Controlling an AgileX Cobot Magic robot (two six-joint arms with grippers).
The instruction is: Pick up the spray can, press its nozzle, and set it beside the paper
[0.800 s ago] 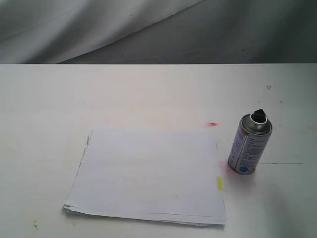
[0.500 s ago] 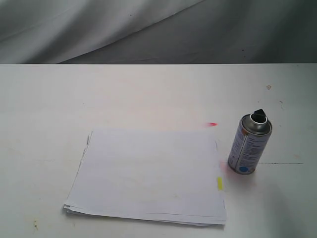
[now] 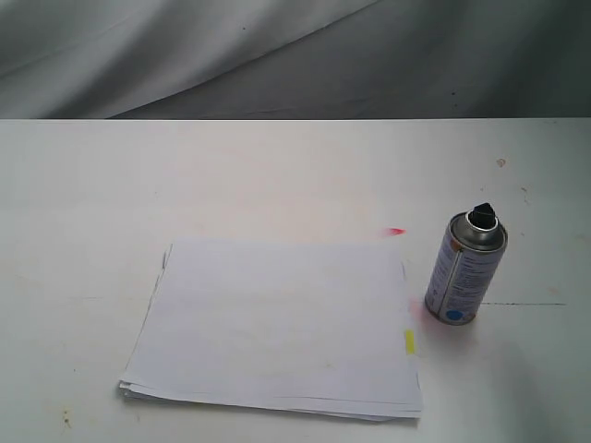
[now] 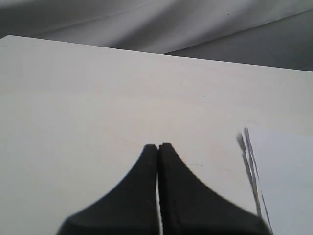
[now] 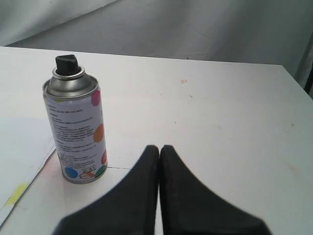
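The silver spray can [image 3: 465,274] stands upright on the white table, its black nozzle [image 3: 483,216] on top, just right of the paper [image 3: 277,323]. That white stack lies flat with a yellow tab [image 3: 409,342] at its right edge. In the right wrist view the spray can [image 5: 76,122] shows coloured dots on its label; my right gripper [image 5: 159,147] is shut and empty, a short way off from it. My left gripper [image 4: 158,146] is shut and empty over bare table, with the paper's edge [image 4: 283,181] off to one side. Neither gripper appears in the exterior view.
A small red mark [image 3: 396,231] and a pink smear [image 3: 417,309] stain the table [image 3: 277,175] near the can. A thin dark line [image 3: 522,304] runs rightward from the can's base. Grey cloth [image 3: 277,55] hangs behind the table's far edge.
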